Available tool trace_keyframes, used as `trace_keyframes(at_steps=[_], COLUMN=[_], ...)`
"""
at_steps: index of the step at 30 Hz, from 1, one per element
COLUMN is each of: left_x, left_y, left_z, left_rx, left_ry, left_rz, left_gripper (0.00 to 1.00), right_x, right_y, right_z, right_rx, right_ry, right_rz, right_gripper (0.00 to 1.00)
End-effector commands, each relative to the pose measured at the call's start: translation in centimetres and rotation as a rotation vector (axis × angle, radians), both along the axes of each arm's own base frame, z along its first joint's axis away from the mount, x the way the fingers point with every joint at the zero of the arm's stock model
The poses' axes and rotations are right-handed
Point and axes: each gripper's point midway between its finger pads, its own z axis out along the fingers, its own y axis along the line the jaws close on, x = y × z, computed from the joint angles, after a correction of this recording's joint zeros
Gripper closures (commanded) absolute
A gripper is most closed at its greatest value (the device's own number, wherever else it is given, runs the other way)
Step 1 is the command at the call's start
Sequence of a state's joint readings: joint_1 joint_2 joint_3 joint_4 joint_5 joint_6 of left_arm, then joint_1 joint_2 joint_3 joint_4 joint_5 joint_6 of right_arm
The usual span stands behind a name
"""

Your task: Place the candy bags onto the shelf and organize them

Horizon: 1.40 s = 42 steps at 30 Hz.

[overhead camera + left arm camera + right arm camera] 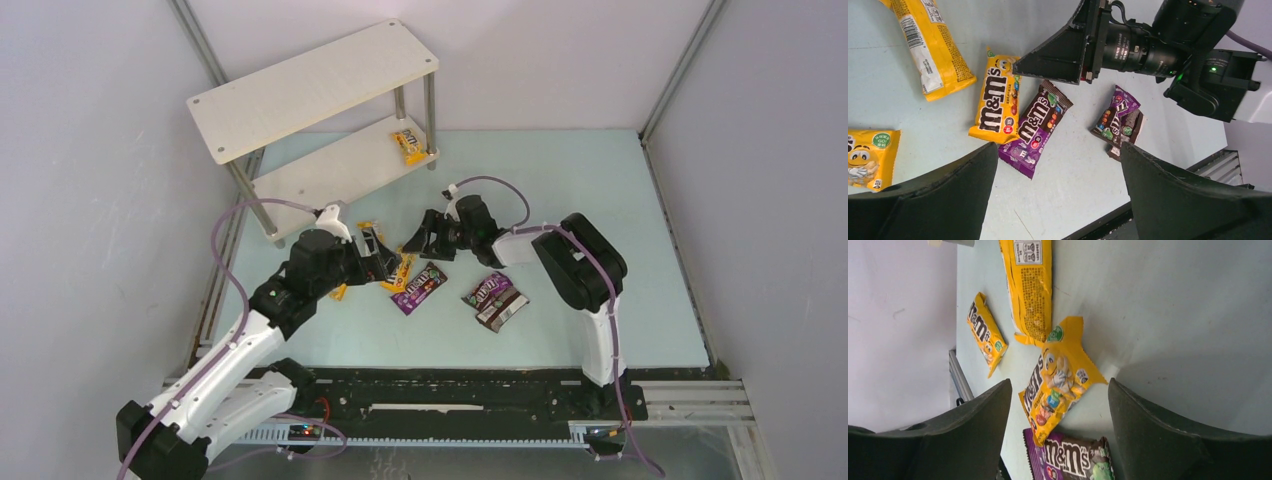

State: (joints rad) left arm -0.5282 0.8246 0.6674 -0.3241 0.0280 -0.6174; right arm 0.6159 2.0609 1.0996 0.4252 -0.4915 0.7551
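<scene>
The shelf (300,85) stands at the back left, with one yellow candy bag (408,145) on its lower board. Several more candy bags lie on the table. A yellow one (403,268) and a purple one (418,287) sit mid-table, and another purple one (487,289) lies beside a dark brown one (504,311). My left gripper (388,262) (1059,150) is open over bare table, with the purple bag (1035,127) and a yellow bag (996,95) just beyond its tips. My right gripper (418,240) (1059,382) is open, and a yellow bag (1058,377) lies flat below its jaws.
Another yellow bag (1030,285) lies label-down, and a smaller one (985,332) lies partly hidden from above by my left gripper. The two grippers face each other closely over the bags. The shelf's metal legs (430,110) stand behind them. White walls enclose the table.
</scene>
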Motion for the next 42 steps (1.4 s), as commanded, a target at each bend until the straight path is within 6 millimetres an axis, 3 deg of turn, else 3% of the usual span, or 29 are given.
trace_keyframes(at_steps=[1, 6, 18, 20, 28, 34, 42], left_x=[0.4, 0.2, -0.7, -0.7, -0.8, -1.0, -2.5], left_y=[-0.1, -0.1, -1.9, -1.9, -1.7, -1.8, -3.0], left_z=[1.1, 0.4, -4.8, -5.1, -4.0, -2.1, 1.3], left_rx=[-0.007, -0.004, -0.125, -0.145, -0.315, -0.424, -0.672], left_ry=[-0.056, -0.045, 0.087, 0.092, 0.039, -0.019, -0.073], left_rz=[-0.002, -0.004, -0.011, -0.001, 0.008, -0.022, -0.130], left_gripper=[0.04, 0.04, 0.04, 0.04, 0.02, 0.02, 0.01], right_x=[1.1, 0.7, 1.3, 1.1, 1.2, 0.0, -4.2], right_y=[0.8, 1.3, 1.4, 1.5, -0.1, -1.6, -6.4], right_z=[-0.1, 0.2, 0.5, 1.5, 5.6, 8.3, 18.0], right_rx=[0.048, 0.064, 0.148, 0.188, 0.294, 0.347, 0.463], right_ry=[0.037, 0.032, 0.049, 0.023, -0.113, -0.173, -0.333], right_rz=[-0.029, -0.013, 0.003, 0.026, 0.065, 0.096, 0.091], right_gripper=[0.21, 0.26, 0.50, 0.56, 0.98, 1.00, 1.00])
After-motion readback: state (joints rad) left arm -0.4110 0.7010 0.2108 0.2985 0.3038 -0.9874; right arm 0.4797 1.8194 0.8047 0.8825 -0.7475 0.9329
